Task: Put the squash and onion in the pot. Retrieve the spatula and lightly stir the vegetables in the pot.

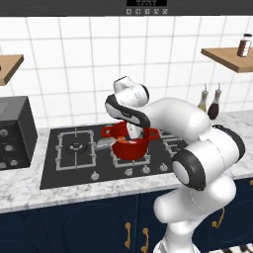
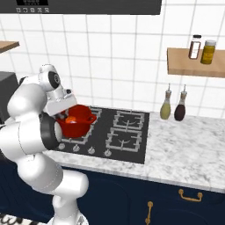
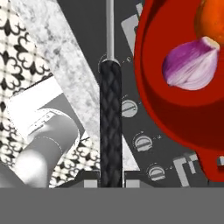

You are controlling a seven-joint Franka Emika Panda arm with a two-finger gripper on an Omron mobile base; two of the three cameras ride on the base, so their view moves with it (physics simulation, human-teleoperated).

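The red pot (image 1: 131,148) stands on the stove's middle burner, also seen as pot (image 2: 78,121) and pot (image 3: 175,109). Inside it lie the purple onion (image 3: 190,63) and the orange squash (image 3: 213,17), side by side. My gripper (image 3: 110,183) is shut on the dark braided grip of the spatula (image 3: 110,122), whose thin grey shaft runs away from the hand outside the pot's wall. In the left base view my gripper (image 1: 132,132) hangs over the pot's rim, and the spatula's flat grey head (image 1: 105,144) sticks out to the pot's left. The squash (image 2: 70,119) shows in the pot from the right.
The black stove (image 1: 74,148) has a row of knobs (image 1: 128,172) along its front. A dark appliance (image 1: 15,131) stands on the counter at the left, two bottles (image 2: 172,107) at the back right. Wooden shelves (image 2: 197,63) hang on the tiled wall.
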